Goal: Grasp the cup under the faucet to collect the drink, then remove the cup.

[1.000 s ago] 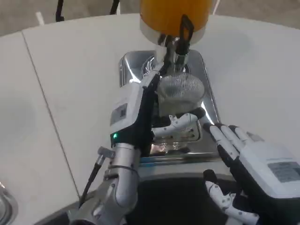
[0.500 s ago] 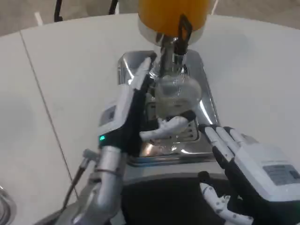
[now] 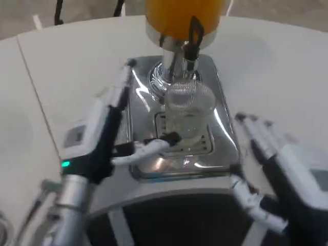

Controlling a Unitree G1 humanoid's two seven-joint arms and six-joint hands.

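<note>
- Left hand (image 3: 110,128): fingers spread, holding nothing; one fingertip lies just beside the cup (image 3: 188,115) base. Earlier frames had this hand wrapped against the cup; it has since drawn back to the cup's left.
- Right hand (image 3: 284,169): fingers extended and apart, empty, right of the cup, off the tray (image 3: 225,148) edge. Slightly blurred.
- Cup: clear, upright on the tray's grate, directly below the faucet (image 3: 190,43) of the orange dispenser (image 3: 179,15).
- Whole view has shifted since earlier; camera moved.
- Open gaps on both sides of the cup; bare white table (image 3: 66,66) beyond the tray's edges.
</note>
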